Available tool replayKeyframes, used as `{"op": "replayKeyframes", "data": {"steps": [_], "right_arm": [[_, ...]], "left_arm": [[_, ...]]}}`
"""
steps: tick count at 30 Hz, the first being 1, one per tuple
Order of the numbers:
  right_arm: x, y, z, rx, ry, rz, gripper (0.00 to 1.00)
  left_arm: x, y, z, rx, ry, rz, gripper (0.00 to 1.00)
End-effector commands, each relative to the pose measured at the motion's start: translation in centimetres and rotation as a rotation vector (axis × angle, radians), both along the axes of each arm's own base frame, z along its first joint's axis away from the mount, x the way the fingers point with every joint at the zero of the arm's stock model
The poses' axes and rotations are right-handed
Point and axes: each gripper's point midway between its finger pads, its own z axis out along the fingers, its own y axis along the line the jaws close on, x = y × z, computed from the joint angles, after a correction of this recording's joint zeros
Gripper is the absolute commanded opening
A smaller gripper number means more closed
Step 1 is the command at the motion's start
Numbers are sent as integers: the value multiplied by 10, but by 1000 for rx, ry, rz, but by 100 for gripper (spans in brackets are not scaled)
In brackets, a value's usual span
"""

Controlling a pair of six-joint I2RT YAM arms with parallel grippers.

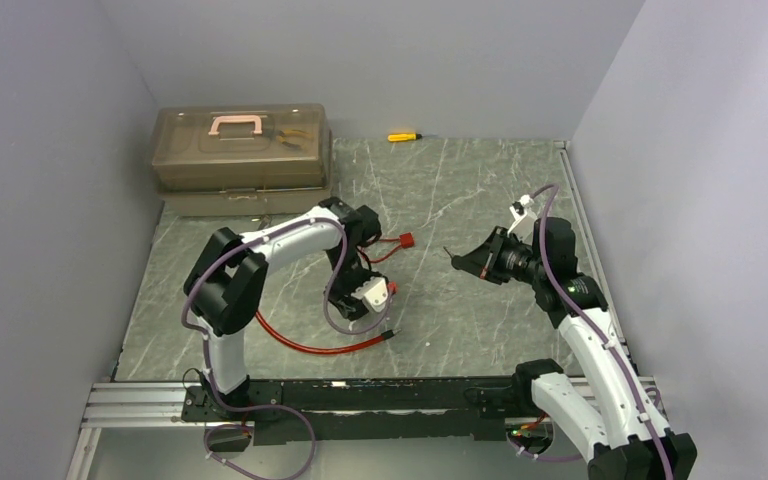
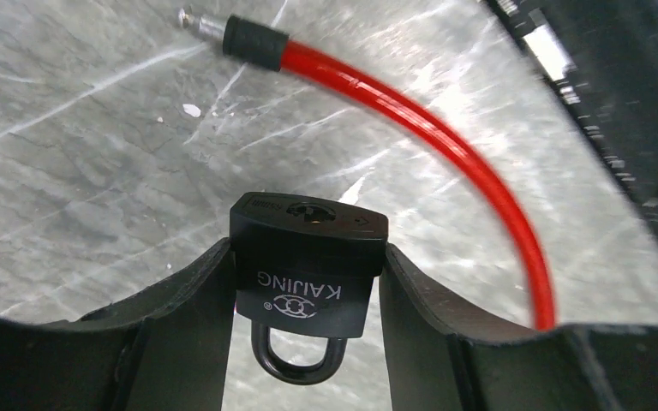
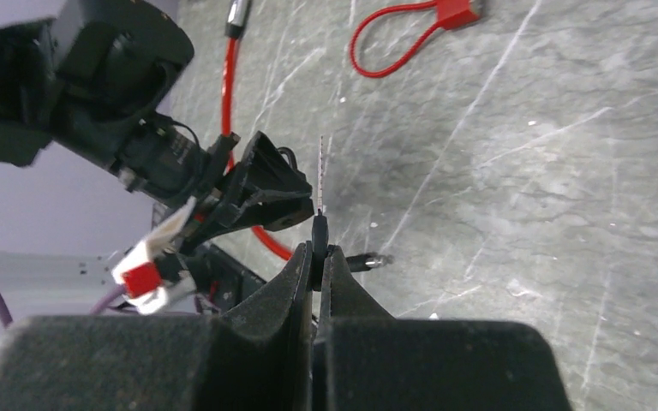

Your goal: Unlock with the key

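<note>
My left pincer point(image 2: 307, 253) clamped on padlock point(image 2: 308, 287), fingers point(image 2: 197, 300) against both sides, keyhole end facing outward, over table point(image 2: 77, 171); red cable point(image 2: 445, 141) beside; my right pincer point(image 3: 317, 257) pinching key point(image 3: 320, 224), blade pointing forward.

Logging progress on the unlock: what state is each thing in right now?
padlock: shackle closed, gripped by its sides
left tool: closed on padlock
key: gripped, not inserted
right tool: shut on key
red cable: loose, metal end free
toolbox: lid shut
</note>
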Motion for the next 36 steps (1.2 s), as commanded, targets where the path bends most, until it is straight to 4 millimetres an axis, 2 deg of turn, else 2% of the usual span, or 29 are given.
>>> {"op": "replayKeyframes", "data": {"steps": [1,5,8,11,16,21,27,31,34,36], "right_arm": [[-6,20,34,112,-61,123,0],[-19,30,48,183,-73,208,0],[-32,38,54,240,-74,282,0],[-39,41,57,275,-76,319,0],[-46,42,64,291,-112,343,0],[-51,45,69,333,-116,369,0],[-56,48,76,335,-115,428,0],[-58,49,74,347,-103,458,0],[-57,51,65,357,-70,466,0],[-55,51,60,369,-50,466,0]], "left_arm": [[-47,20,67,67,272,72,0],[-57,25,91,18,257,123,0],[-61,17,120,-49,258,193,0],[-77,21,147,-135,251,212,0],[-101,36,160,-175,228,216,0],[-114,32,160,-136,318,264,0],[-108,16,154,-54,458,364,0],[-93,8,153,-60,495,407,0],[-71,10,149,-86,414,408,0],[-47,8,151,-126,337,459,0]]}}
